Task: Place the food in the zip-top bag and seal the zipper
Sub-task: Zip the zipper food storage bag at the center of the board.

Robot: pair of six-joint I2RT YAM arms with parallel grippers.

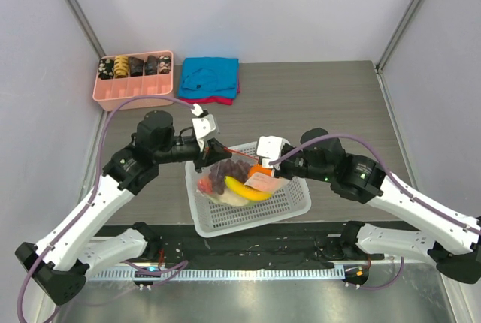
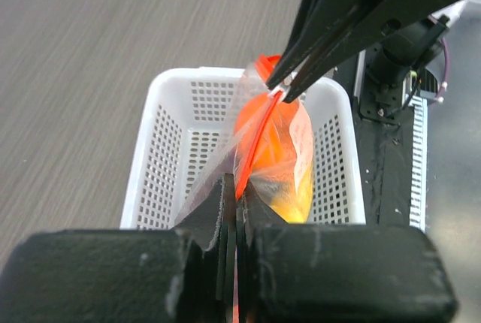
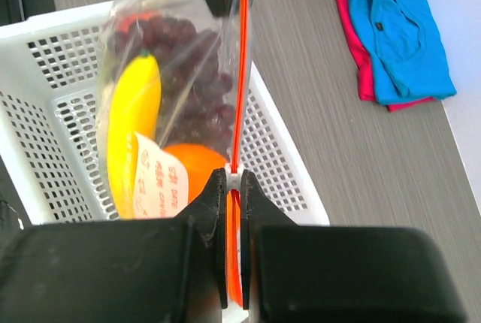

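The zip-top bag [image 1: 239,182] sits in a white mesh basket [image 1: 248,221], holding the food: dark grapes [image 3: 180,60], a yellow banana [image 3: 131,124] and an orange [image 3: 192,169]. Its white label [image 3: 158,184] faces the right wrist camera. The orange-red zipper [image 3: 240,60] is stretched taut between both grippers above the basket. My left gripper [image 2: 238,188] is shut on the bag's zipper end [image 2: 255,139]. My right gripper [image 3: 234,176] is shut on the small white slider partway along the strip. In the top view the left gripper [image 1: 213,145] holds one end of the strip and the right gripper [image 1: 257,159] holds the slider.
A pink tray [image 1: 135,79] with dark items stands at the back left. A blue cloth [image 1: 210,76] lies on a red cloth beside it. The basket rim [image 2: 161,158] surrounds the bag. Grey walls close in the table on three sides.
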